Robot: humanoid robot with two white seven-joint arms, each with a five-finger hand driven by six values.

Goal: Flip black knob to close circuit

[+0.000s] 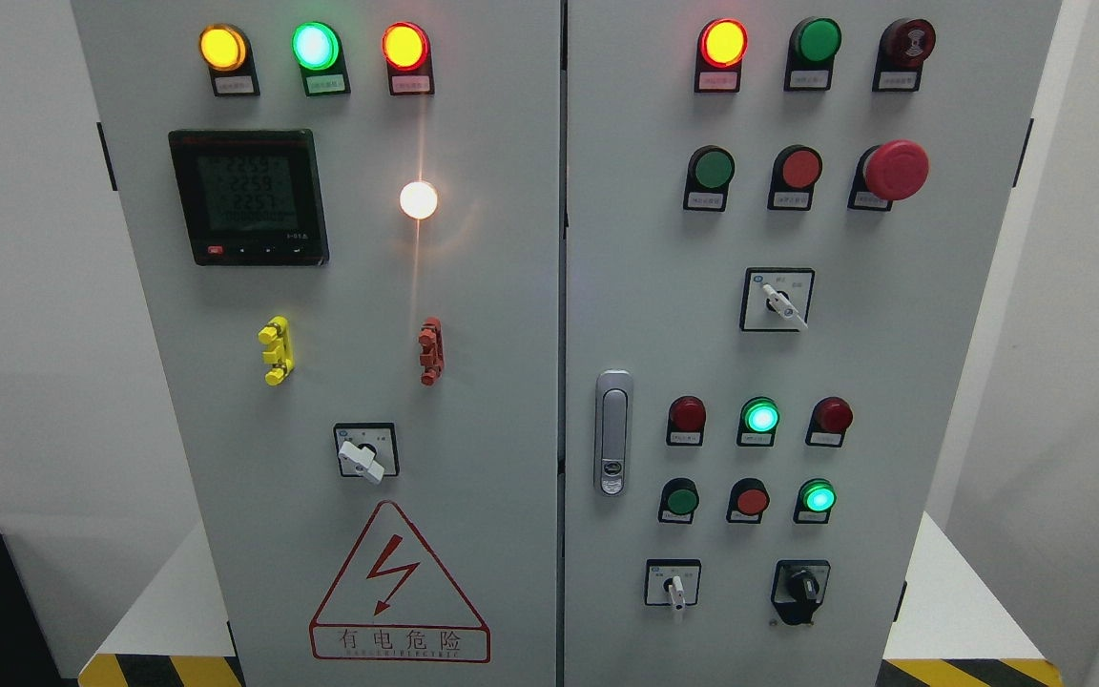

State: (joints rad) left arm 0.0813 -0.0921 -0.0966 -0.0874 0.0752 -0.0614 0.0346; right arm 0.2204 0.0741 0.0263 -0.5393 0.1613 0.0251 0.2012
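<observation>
Head view — black knob (802, 584) low on cabinet door (893, 363); neither hand visible, state unknowable.

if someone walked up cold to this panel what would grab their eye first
Probably the bright white lamp flaring on the left door of the grey steel cabinet, right of the black digital meter. Next, the red-bordered triangular lightning warning sign at the left door's bottom and the big red mushroom stop button at the right door's upper right. The small black rotary knob, bottom right, is easy to miss; no robot hand shows.
</observation>
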